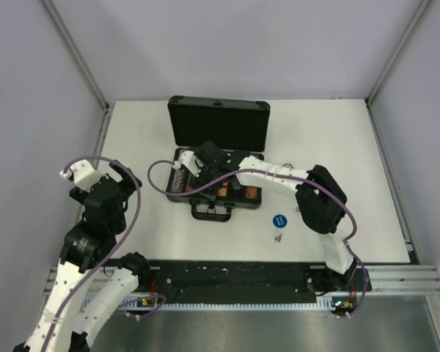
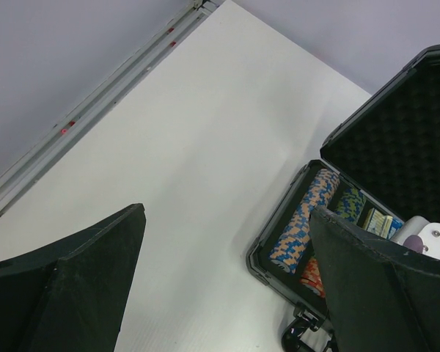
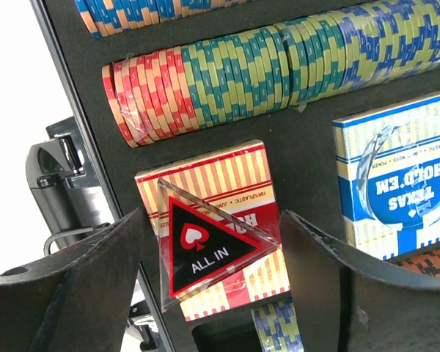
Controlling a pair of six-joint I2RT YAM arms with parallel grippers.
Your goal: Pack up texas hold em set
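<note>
The black hard case (image 1: 218,121) lies open at the table's centre, its foam-lined lid up at the back. My right gripper (image 1: 205,165) hovers over the tray, open. In the right wrist view its fingers (image 3: 315,257) straddle a red-and-black "ALL IN" triangle (image 3: 205,249), which lies on the red card box (image 3: 227,172). The blue card box (image 3: 403,176) sits beside it, and rows of multicoloured chips (image 3: 242,77) lie above. My left gripper (image 1: 121,176) is open and empty, left of the case (image 2: 403,132). Chip rows (image 2: 304,220) show in the left wrist view.
A small blue round button (image 1: 279,220) and a small grey piece (image 1: 278,237) lie on the table right of the case's front. The case handle (image 1: 211,213) points toward the arm bases. Metal frame rails (image 2: 117,95) border the table.
</note>
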